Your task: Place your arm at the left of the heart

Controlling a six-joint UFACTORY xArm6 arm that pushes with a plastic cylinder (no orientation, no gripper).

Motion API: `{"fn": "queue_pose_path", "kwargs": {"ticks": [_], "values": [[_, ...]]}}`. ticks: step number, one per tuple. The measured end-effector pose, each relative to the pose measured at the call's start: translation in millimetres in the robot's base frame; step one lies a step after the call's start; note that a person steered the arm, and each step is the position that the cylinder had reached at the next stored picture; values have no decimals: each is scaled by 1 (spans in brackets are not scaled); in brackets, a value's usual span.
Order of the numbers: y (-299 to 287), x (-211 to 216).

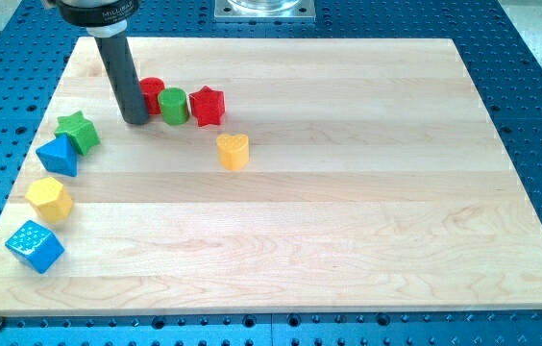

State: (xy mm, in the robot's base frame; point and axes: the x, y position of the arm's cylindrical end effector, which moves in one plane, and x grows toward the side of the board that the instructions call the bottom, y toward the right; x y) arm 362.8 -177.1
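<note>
Right now my tip (135,120) sits near the board's top-left corner, touching or just beside the red block (152,94) and green cylinder (174,106); it is a bare rod, with no claw to open or close. Your yellow heart (234,151) lies toward the bottom-right of it, so a careless sweep could shove the cylinder or red star (208,106) into it.

**Layout of blocks on the bench**

On the bench (348,240), my tip (135,120) stands just left of a row of three: red block (152,93), green cylinder (174,106), red star (207,106). The yellow heart (233,151) lies below that row, toward the view's right. Along the left edge, top to bottom: green star (78,132), blue triangle (60,155), yellow hexagon (50,199), blue cube (35,246).
</note>
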Motion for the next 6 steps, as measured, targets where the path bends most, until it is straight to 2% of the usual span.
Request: {"fn": "queue_pose_path", "kwargs": {"ticks": [3, 5, 6], "values": [[1, 12], [22, 92], [23, 64]]}}
